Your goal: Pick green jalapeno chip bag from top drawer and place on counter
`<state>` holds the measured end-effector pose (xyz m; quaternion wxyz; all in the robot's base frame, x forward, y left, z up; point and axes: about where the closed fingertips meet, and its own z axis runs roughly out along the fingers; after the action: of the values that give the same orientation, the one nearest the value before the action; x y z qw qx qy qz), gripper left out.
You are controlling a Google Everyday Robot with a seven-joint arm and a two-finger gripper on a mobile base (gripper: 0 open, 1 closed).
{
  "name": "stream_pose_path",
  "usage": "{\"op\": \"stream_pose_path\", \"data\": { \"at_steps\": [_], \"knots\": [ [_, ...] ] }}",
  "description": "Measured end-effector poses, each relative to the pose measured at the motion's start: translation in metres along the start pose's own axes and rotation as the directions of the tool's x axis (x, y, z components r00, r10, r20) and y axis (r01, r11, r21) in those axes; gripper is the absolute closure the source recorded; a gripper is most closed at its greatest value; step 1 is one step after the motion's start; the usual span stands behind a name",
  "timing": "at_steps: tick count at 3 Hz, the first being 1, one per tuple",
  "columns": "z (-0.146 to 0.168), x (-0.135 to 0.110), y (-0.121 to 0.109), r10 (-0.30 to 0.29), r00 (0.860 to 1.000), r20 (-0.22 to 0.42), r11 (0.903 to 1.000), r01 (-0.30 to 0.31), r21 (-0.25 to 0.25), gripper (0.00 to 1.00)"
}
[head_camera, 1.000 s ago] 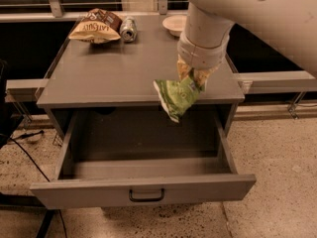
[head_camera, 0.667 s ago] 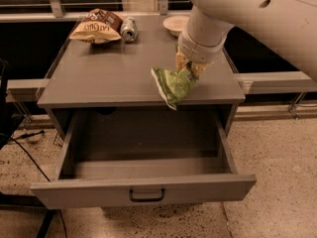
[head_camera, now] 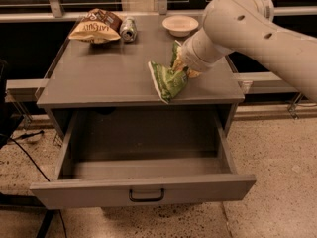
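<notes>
Hanging from the pincer (head_camera: pixel 182 69), which pinches its upper end, the green chip bag (head_camera: pixel 167 82) slants down and left onto the worktop, its lower end just behind the front edge.

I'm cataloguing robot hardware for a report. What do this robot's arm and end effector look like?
The arm is a thick, smooth, off-white tube with a bulbous joint and a few small dark round holes in its shell. No cables or lettering show. It narrows to a cylindrical wrist. The end effector, above the counter's right front at the green jalapeno chip bag, looks yellowish-tan.
</notes>
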<state>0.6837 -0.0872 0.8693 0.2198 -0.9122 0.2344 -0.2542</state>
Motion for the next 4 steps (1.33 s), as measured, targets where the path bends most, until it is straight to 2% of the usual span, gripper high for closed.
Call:
{"op": "stream_pose_path", "data": {
  "at_steps": [1,2,3,4],
  "knots": [
    [0.0241,0.0192,-0.0045,0.02,0.999,-0.03,0.993,-0.016,0.117,1.0],
    [0.0338,0.0228,-0.01,-0.025,0.998,-0.05,0.9937,0.03,0.108,0.98],
    [0.0338,0.0228,-0.01,-0.025,0.998,-0.05,0.9937,0.03,0.108,0.76],
    [0.0338,0.0227,-0.01,-0.025,0.998,-0.05,0.9937,0.03,0.108,0.45]
  ]
}}
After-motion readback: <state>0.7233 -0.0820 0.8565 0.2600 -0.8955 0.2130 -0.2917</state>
